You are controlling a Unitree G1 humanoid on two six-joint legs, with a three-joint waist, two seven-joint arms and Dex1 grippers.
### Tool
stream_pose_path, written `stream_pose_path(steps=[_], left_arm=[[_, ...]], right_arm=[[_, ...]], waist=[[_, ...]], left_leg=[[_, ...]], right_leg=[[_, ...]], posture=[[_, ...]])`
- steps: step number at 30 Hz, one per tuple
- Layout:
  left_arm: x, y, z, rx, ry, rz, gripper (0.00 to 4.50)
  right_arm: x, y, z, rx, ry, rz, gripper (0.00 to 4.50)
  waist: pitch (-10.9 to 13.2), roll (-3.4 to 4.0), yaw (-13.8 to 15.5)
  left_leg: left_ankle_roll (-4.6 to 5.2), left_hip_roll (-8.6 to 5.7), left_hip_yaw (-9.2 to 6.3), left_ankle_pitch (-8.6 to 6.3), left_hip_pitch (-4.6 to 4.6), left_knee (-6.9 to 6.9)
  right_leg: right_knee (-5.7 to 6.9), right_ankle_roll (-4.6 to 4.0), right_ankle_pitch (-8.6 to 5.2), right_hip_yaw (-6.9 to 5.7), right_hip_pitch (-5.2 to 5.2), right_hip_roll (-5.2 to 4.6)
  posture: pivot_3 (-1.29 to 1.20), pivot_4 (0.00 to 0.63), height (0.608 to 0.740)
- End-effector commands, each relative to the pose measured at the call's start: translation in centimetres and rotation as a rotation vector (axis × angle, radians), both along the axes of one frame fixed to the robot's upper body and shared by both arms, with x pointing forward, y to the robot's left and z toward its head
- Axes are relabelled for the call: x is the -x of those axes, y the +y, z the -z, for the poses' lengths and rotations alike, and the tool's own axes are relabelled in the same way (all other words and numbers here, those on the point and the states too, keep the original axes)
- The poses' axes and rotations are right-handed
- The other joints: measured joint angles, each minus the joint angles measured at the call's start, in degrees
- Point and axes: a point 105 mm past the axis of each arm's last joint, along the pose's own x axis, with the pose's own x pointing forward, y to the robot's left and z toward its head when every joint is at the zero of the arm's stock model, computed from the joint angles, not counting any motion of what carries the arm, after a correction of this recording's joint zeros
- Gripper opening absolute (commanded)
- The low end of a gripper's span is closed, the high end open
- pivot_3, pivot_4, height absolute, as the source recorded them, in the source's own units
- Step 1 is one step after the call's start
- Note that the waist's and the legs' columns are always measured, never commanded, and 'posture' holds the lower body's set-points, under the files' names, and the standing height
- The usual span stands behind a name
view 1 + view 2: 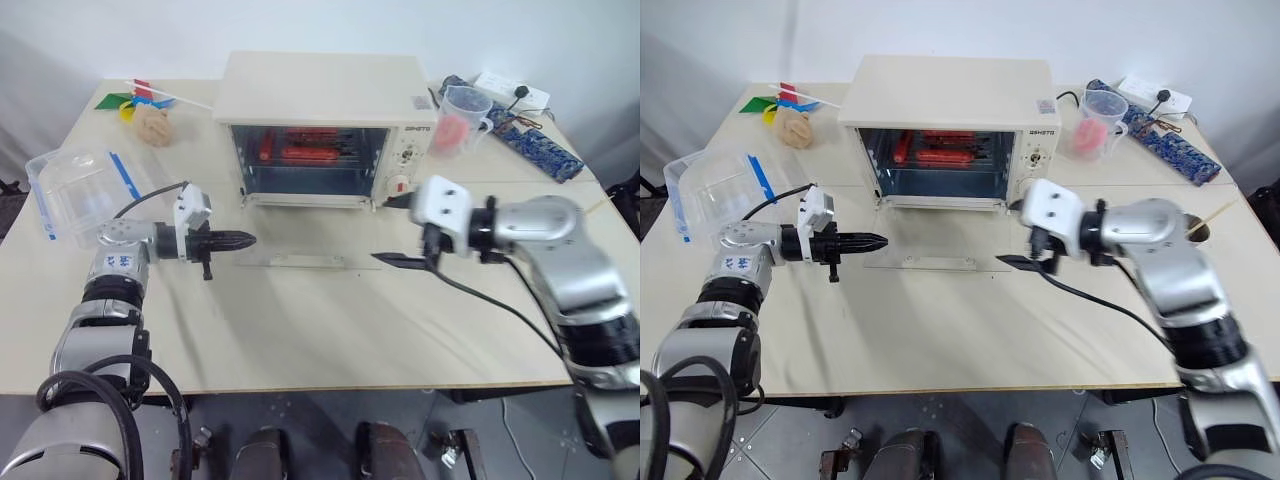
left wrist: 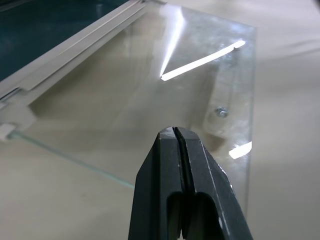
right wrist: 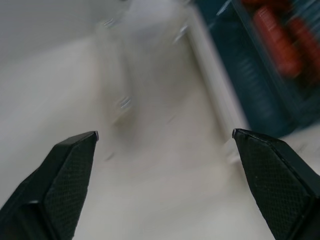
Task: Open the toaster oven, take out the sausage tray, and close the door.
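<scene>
Two grippers flank the lowered door (image 1: pixel 296 250): the left gripper (image 1: pixel 240 240) pinched together, the right gripper (image 1: pixel 395 230) spread wide, with the sausage tray (image 1: pixel 305 148) beyond them inside the toaster oven (image 1: pixel 325 120).

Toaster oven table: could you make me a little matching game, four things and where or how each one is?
Things:
1. door
2. sausage tray
3. left tool
4. right tool

States:
a. wide open, holding nothing
b. folded down flat on the table
c. shut, empty, beside the glass
d. inside the toaster oven

Pairs: 1-b, 2-d, 3-c, 4-a
</scene>
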Motion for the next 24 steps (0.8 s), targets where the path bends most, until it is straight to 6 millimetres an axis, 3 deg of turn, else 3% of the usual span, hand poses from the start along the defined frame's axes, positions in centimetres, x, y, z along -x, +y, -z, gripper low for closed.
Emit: stream_pose_path(steps=[1, 4, 8, 10, 14, 17, 22, 23, 24], left_arm=[[-0.6, 0.0, -0.9, 0.036, -0.108, -0.057, 0.01], [-1.4, 0.2, -1.9, 0.160, -0.185, -0.175, 0.01], [-1.2, 0.4, -2.6, 0.310, -0.194, -0.236, 0.01], [-1.1, 0.6, -3.5, 0.443, -0.179, -0.275, 0.61], [1.6, 0.3, -3.8, 0.576, -0.166, -0.220, 1.78], [3.0, 0.1, -3.8, 0.608, -0.148, -0.207, 2.70], [3.7, 0.6, -4.4, 0.655, -0.179, -0.246, 4.31], [3.7, 0.8, -4.7, 0.669, -0.189, -0.255, 4.47], [3.7, 0.9, -5.0, 0.678, -0.196, -0.261, 4.50]], right_arm=[[-2.0, 2.5, -1.0, -0.015, -0.165, 0.019, 4.50], [-4.6, 4.8, -1.3, -0.023, -0.289, 0.101, 4.50], [-7.3, 5.7, -1.1, 0.051, -0.387, 0.215, 4.50], [-8.3, 5.9, -1.4, 0.054, -0.434, 0.272, 4.50], [-10.3, 6.3, -1.9, 0.076, -0.498, 0.378, 4.50], [-10.7, 6.9, -2.0, 0.089, -0.528, 0.384, 4.50], [-11.2, 7.5, -1.8, 0.108, -0.551, 0.383, 4.50], [-11.2, 7.8, -1.7, 0.118, -0.563, 0.371, 4.50], [-11.3, 8.0, -1.7, 0.125, -0.573, 0.362, 4.12]], waist=[[0.00, 0.00, -0.07], [0.00, 0.00, -0.07], [0.00, 0.00, -0.43], [0.00, 0.00, -0.57], [0.00, 0.01, -1.89], [0.00, 0.01, -2.98], [0.00, 0.01, -3.20], [0.00, 0.01, -3.22], [0.00, 0.01, -3.23]], left_leg=[[0.00, 0.00, -0.01, 0.00, 0.00, 0.04], [0.00, 0.01, -0.06, 0.00, -0.08, 0.12], [0.00, 0.00, -0.13, 0.00, -0.11, 0.20], [0.00, 0.01, -0.17, 0.00, -0.10, 0.19], [0.00, 0.01, -0.28, 0.00, -0.09, 0.16], [-0.01, 0.02, -0.38, 0.01, -0.04, 0.04], [-0.02, 0.01, -0.43, 0.01, -0.03, 0.02], [-0.02, 0.01, -0.43, 0.01, -0.03, 0.03], [-0.02, 0.01, -0.42, 0.01, -0.03, 0.03]], right_leg=[[0.04, 0.00, 0.00, -0.01, 0.00, 0.00], [0.10, 0.00, 0.00, -0.02, -0.03, -0.01], [0.20, 0.00, 0.00, -0.08, -0.05, -0.05], [0.22, 0.00, 0.00, -0.10, -0.04, -0.05], [0.40, 0.00, 0.00, -0.10, -0.05, -0.07], [0.50, 0.00, 0.00, -0.11, -0.06, -0.07], [0.52, 0.00, 0.00, -0.11, -0.03, -0.06], [0.52, 0.00, 0.00, -0.11, -0.03, -0.06], [0.52, 0.00, 0.00, -0.10, -0.03, -0.06]], posture=[[0.00, 0.150, 0.740], [0.00, 0.150, 0.740], [0.00, 0.150, 0.740], [0.00, 0.150, 0.740], [0.00, 0.150, 0.740], [0.00, 0.150, 0.740], [0.00, 0.150, 0.740], [0.00, 0.150, 0.740], [0.00, 0.150, 0.740]])
